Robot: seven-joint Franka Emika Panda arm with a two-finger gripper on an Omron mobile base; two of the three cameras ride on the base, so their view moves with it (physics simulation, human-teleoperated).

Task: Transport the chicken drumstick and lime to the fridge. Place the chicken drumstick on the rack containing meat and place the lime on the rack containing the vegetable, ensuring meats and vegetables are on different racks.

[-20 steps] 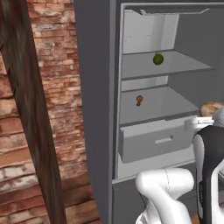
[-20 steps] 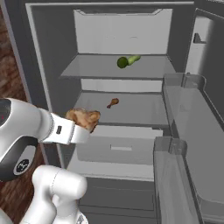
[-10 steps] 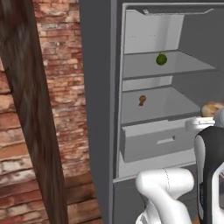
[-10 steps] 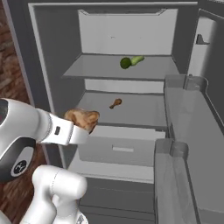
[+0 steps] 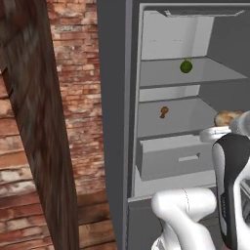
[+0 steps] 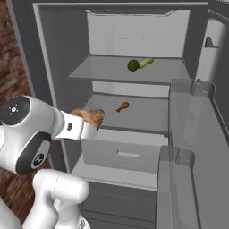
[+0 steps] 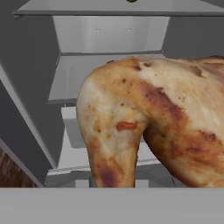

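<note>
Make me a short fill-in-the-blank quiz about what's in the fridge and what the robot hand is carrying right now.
1. The hand is shut on the chicken ____.
2. The small orange-brown meat bit lies on the ____ of the two shelves.
3. The fridge door stands ____.
4. A dark green round fruit sits on the ____ shelf.

Missing words: drumstick; lower; open; upper

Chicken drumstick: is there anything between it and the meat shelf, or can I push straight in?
Nothing visible blocks it. The gripper holds the chicken drumstick just outside the fridge, whose door is open. The rack containing meat is bare apart from the small meat farther back. The white drawer sits below.
</note>
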